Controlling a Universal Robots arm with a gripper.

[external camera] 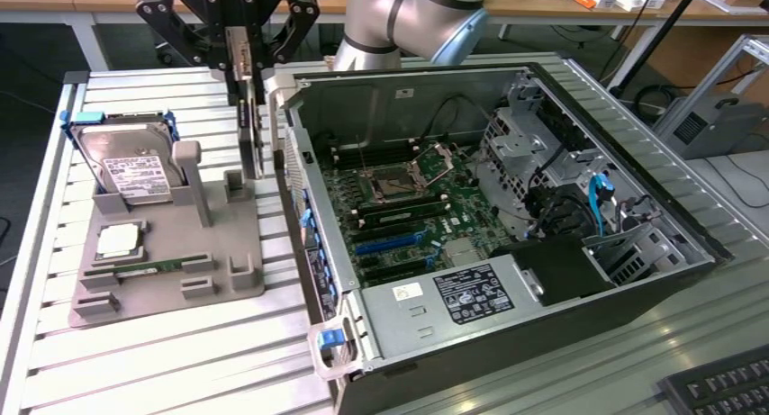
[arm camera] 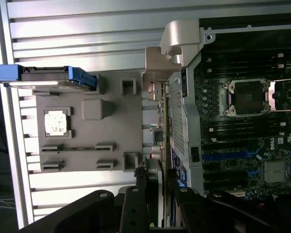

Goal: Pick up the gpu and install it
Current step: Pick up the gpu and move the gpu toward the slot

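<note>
We see jaws clamped on gpu (external camera: 250,127) (arm camera: 161,131). Card hangs upright, edge-down, between grey parts holder (external camera: 229,253) and open computer case (external camera: 505,280) on desk (external camera: 157,361). Hard drive (external camera: 130,167) stands in holder.

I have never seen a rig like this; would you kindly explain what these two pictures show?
This is a silver-and-blue robot arm with a black gripper at its end. One picture comes from a camera off the arm, the other from a camera on its wrist. On the slatted metal table stands an open dark computer case showing its green circuit board. Beside it a grey holder tray carries a silver hard drive with a white label, a square silver processor chip and a narrow green memory stick. The gripper is closed on the gpu, a thin black expansion card, held upright between tray and case.
</note>
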